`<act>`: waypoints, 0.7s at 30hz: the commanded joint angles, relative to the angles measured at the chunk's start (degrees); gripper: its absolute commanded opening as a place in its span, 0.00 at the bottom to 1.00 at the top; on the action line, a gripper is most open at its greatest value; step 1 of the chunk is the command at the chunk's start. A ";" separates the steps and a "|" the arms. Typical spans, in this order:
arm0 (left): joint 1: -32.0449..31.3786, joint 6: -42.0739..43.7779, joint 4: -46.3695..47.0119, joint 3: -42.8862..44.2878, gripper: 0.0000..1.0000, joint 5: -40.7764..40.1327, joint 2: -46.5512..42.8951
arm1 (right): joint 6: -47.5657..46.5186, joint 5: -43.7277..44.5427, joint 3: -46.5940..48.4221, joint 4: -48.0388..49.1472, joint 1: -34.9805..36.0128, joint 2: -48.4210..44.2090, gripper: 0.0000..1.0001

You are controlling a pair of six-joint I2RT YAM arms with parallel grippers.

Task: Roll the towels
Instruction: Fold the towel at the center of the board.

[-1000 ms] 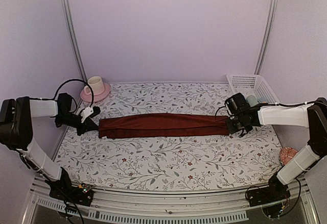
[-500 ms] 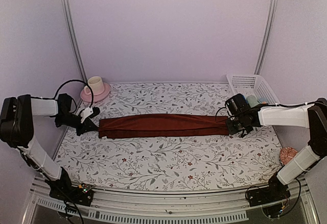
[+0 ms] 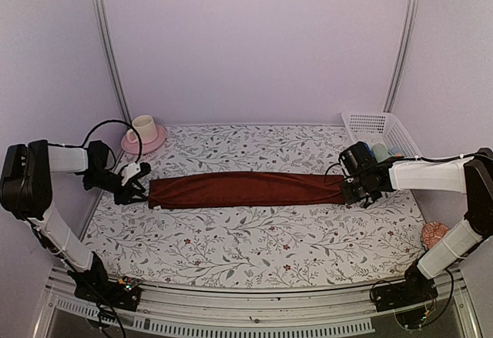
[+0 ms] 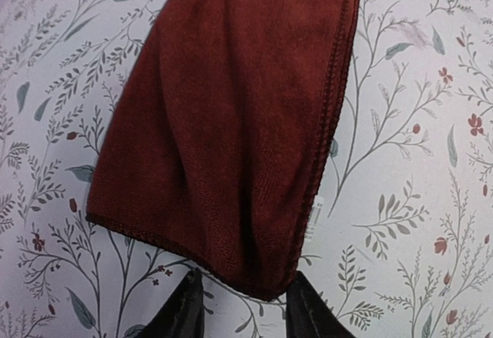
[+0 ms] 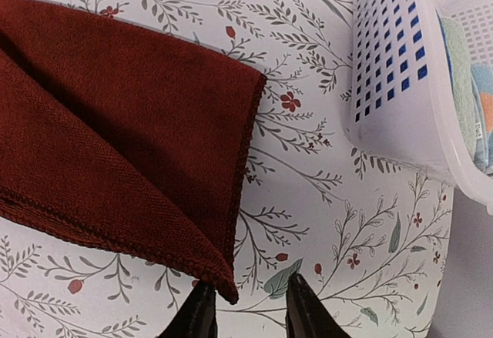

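1. Stretching across the middle of the bench [image 3: 254, 249], the maroon towel [image 3: 246, 189] lies as one long, narrow folded strip, running left to right and flat on the floral cover.
2. Its long edges run nearly straight. In the left wrist view a stitched hem follows one side down to the end corner.
3. A broad band of floral cover shows between the strip and the near edge, and another behind it up to the back wall.
4. At the right rear stands a white basket [image 3: 376, 125], near the strip's right end but apart from it. The light-blue towel [image 5: 477, 84] lies inside.
5. A cup [image 3: 143, 128] on a pink saucer [image 3: 154, 144] sits in the left rear corner, behind the left arm.
6. The left pincer [image 3: 141, 194] is low at the strip's left end, partly open. The end corner reaches in between its fingers [image 4: 183, 315], unpinched.
7. The right pincer [image 3: 356, 193] is at the right end, also partly open. The folded corner points into the gap, beside one of its fingers [image 5: 199, 311], with bare cover showing between them.
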 commanded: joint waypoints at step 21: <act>5.49 -14.41 -5.13 17.62 0.79 4.91 12.10 | 4.42 -2.31 8.73 -1.42 0.39 -5.04 0.85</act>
